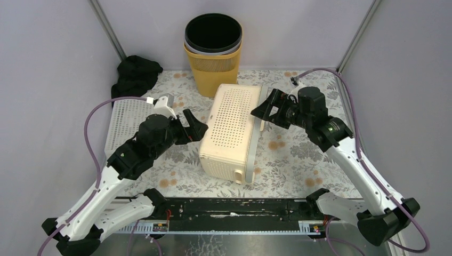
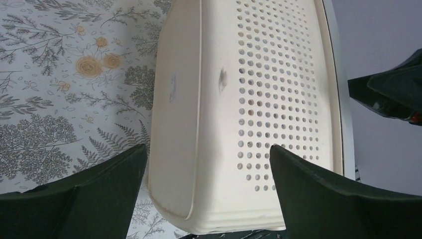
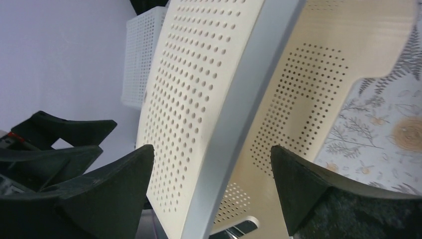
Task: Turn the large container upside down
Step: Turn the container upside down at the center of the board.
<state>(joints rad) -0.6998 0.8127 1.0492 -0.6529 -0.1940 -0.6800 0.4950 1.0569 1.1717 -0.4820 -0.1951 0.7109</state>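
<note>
The large container (image 1: 233, 128) is lying on its side in the middle of the table (image 1: 298, 160), its silver rim (image 3: 239, 114) facing right. The left gripper (image 1: 196, 128) is hovering wide open beside its left face. The right gripper (image 1: 263, 106) is gaping astride the rim.

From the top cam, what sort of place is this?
Probably a lab test booth dressed as a home: plain grey walls on metal posts, floral tablecloth, a large perforated container and a yellow wastebasket.
</note>
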